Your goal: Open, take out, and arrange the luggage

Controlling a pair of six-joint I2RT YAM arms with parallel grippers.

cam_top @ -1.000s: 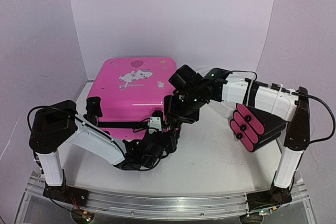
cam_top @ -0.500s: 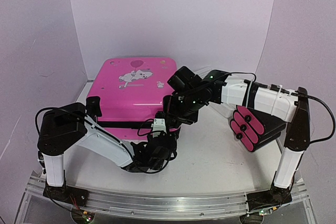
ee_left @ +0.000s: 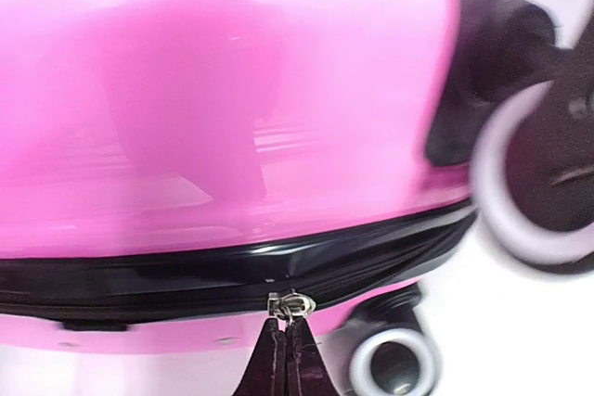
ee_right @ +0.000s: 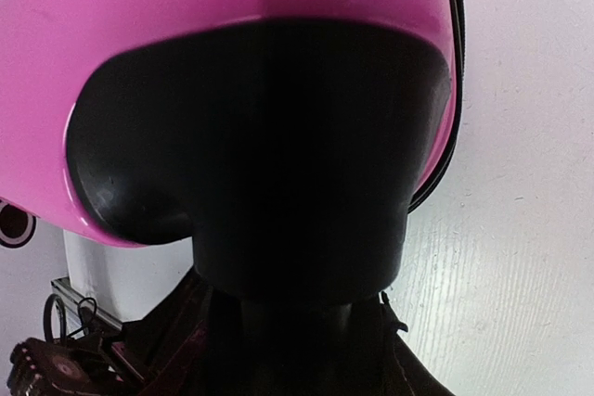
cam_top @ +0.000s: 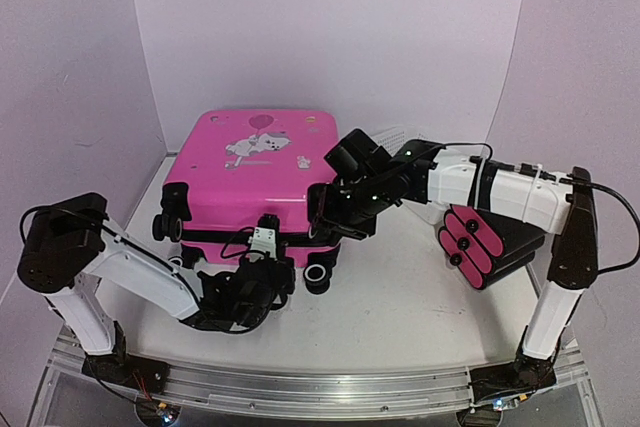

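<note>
The pink suitcase point(cam_top: 250, 172) lies flat on the tabletop point(cam_top: 400, 302), toward the back and left of centre, cartoon print facing up and its black zip band point(ee_left: 186, 275) closed along the near side. My left arm runs low across the front of the case and hides part of its lower edge. The left end effector point(ee_left: 286, 350) has its fingers pressed together, the tips touching the small silver zip slider point(ee_left: 288, 305). The tab is hidden between the tips, so I cannot tell whether it is actually caught. In the left wrist view two grey-rimmed wheels sit just to the right of the slider, one high point(ee_left: 529, 183) and one low point(ee_left: 394, 364). The right end effector point(cam_top: 334, 219) is down on the case's near right corner. The right wrist view is filled by a dark, blurred bulge against the pink shell, and I cannot tell how its fingers stand. A black wheel point(cam_top: 318, 277) pokes out on the tabletop just below that corner. The right arm reaches in from the right, passing over a stack of black cases with pink ends point(cam_top: 485, 242), which sits well clear of the suitcase. Behind that arm I can make out only a sliver of a white mesh basket point(cam_top: 400, 134).
</note>
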